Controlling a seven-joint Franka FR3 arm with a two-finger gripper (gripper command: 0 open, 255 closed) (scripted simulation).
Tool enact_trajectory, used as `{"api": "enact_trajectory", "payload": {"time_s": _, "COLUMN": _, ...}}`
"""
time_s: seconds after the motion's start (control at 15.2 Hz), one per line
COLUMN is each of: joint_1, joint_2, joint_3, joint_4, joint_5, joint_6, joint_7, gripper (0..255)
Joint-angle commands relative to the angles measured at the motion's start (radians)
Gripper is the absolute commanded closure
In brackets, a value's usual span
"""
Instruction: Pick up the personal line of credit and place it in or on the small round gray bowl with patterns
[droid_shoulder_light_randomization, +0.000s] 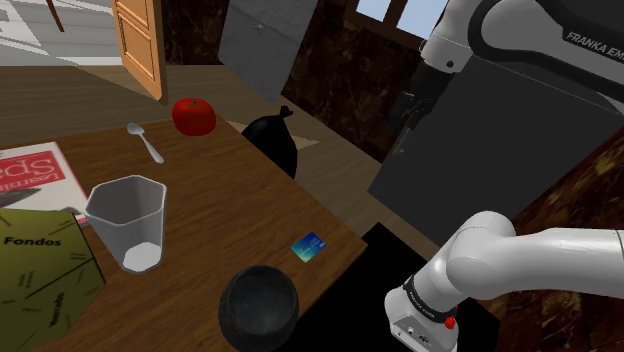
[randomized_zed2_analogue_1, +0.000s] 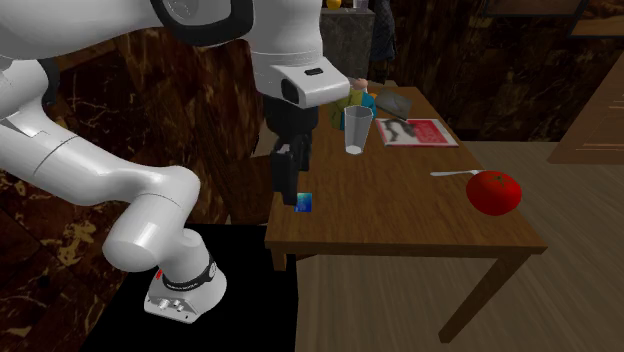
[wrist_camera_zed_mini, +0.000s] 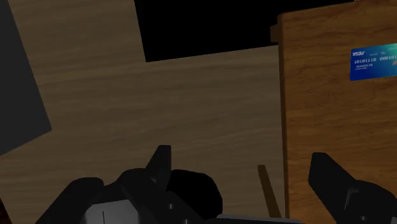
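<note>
Wood-grain table (droid_shoulder_light_randomization: 220, 200) ends in a straight edge just beside the one flat blue card (droid_shoulder_light_randomization: 309, 246), with plank floor beyond. One round dark bowl (droid_shoulder_light_randomization: 259, 305) sits near the card, not touching. Gripper (wrist_camera_zed_mini: 240, 154) hovers over that edge, fingers wide apart, empty. One faceted cup (droid_shoulder_light_randomization: 127, 220), one spoon (droid_shoulder_light_randomization: 146, 142) stand farther in.

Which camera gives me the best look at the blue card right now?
Shoulder view: the blue card lies whole, nothing covering it. The wrist view cuts it off at the picture's edge; the second exterior view shows it foreshortened.
</note>
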Motion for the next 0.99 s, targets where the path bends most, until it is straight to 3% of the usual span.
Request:
{"api": "enact_trajectory", "payload": {"time_s": 0.0, "joint_1": 0.000, "joint_2": 0.000, "joint_3": 0.000, "joint_4": 0.000, "joint_5": 0.000, "joint_6": 0.000, "joint_7": 0.000, "gripper": 0}}
{"api": "enact_trajectory", "payload": {"time_s": 0.59, "joint_1": -0.073, "joint_2": -0.181, "joint_3": 0.188, "joint_4": -0.279, "joint_5": 0.208, "joint_6": 0.068, "joint_7": 0.475, "gripper": 0}}
{"api": "enact_trajectory", "payload": {"time_s": 0.92, "joint_1": -0.067, "joint_2": -0.225, "joint_3": 0.316, "joint_4": -0.386, "joint_5": 0.359, "joint_6": 0.135, "joint_7": 0.759, "gripper": 0}}
